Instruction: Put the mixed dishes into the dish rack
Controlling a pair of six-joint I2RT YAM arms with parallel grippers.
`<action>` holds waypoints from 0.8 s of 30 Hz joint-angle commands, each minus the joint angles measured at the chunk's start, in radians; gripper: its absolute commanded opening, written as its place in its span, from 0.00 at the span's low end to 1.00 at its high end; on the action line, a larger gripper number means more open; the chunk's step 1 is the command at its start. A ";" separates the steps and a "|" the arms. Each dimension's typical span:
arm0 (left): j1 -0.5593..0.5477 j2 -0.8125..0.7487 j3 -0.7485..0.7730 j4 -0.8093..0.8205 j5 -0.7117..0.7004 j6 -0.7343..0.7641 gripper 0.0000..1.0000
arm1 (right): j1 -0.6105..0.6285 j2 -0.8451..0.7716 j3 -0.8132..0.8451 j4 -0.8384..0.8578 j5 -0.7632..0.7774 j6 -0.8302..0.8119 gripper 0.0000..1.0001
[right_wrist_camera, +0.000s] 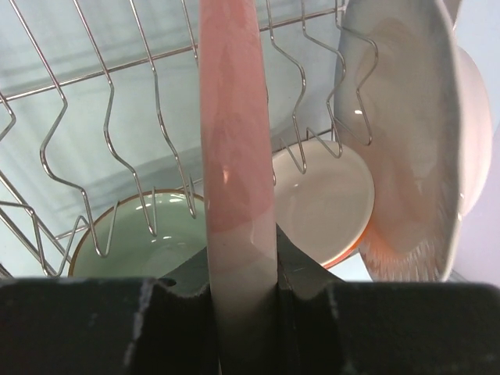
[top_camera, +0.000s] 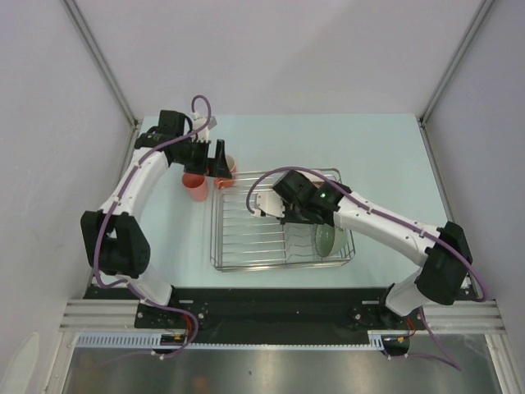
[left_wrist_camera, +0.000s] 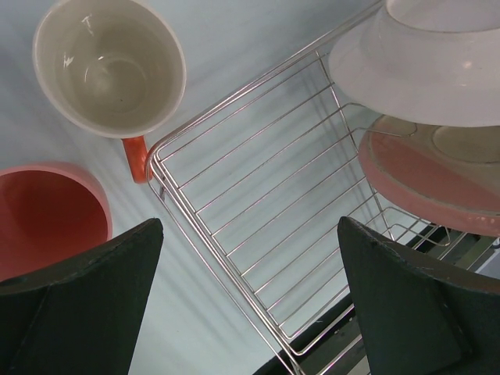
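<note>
From above, your right claw [top_camera: 275, 207] sits over the rack [top_camera: 238, 246], left claw [top_camera: 220, 164] at its 11 o'clock corner. Left wrist: fingers spread, empty; mug [left_wrist_camera: 109, 66] at 11, tumbler [left_wrist_camera: 47, 215] at 9. Right wrist: clamped on the upright pink plate [right_wrist_camera: 234, 141]; green bowl [right_wrist_camera: 133, 242] at 7.

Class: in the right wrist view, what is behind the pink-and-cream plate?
Behind the pink-and-cream plate show the dish rack, a pale green bowl at left and an orange bowl at right. The plate covers the stretch between the bowls, so whether they touch cannot be told.
</note>
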 commanded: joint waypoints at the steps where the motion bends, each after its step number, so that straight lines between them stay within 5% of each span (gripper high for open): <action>1: 0.013 -0.016 0.008 0.011 0.033 0.023 1.00 | 0.018 0.030 -0.004 -0.025 0.059 0.070 0.09; 7: 0.019 -0.009 0.012 0.008 0.033 0.028 1.00 | 0.033 0.025 -0.004 -0.056 0.065 0.099 0.23; 10: 0.019 -0.003 0.018 0.008 0.036 0.028 1.00 | 0.036 0.019 -0.004 -0.070 0.069 0.106 0.40; 13: 0.019 0.005 0.031 0.000 0.036 0.028 1.00 | 0.039 0.009 -0.004 -0.078 0.071 0.110 0.71; 14: 0.019 0.007 0.036 -0.001 0.036 0.028 1.00 | 0.041 0.007 -0.004 -0.076 0.074 0.110 0.99; 24: 0.019 0.010 0.067 -0.023 0.034 0.025 1.00 | 0.152 -0.123 -0.003 -0.064 0.183 0.118 1.00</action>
